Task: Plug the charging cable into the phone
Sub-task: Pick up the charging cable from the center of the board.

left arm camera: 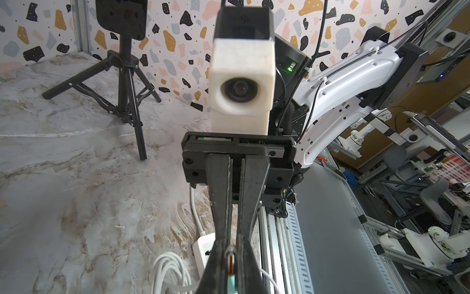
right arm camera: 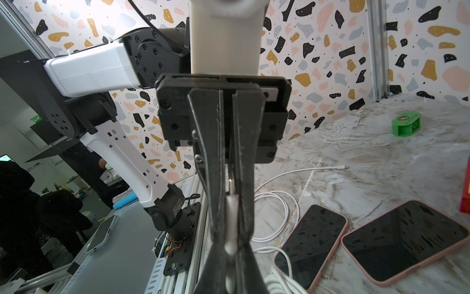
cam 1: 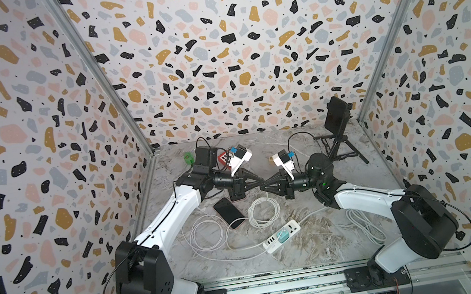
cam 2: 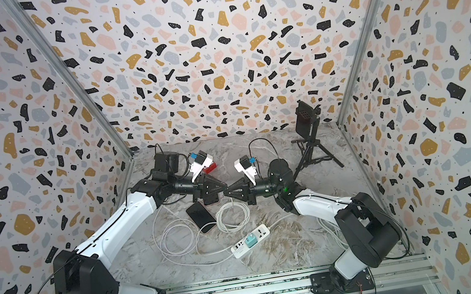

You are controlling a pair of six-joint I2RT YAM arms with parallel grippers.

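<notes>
left end effector (left arm camera: 231, 248) and right end effector (right arm camera: 230, 250) both clamped on plug (right arm camera: 232, 219) | risk: plug may twist at release and misalign with the phone (cam 1: 229, 212)

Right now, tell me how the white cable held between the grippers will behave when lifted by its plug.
Probably floppy: the cable lies in loose coils, so it should sag and trail behind the plug. Likely light, being thin. The plug looks small and smooth, so it may twist in a pinch.

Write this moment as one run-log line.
stage: mid-air handover | left gripper: shut on cable plug | right gripper: shut on cable plug | phones: both flat, untouched
</notes>
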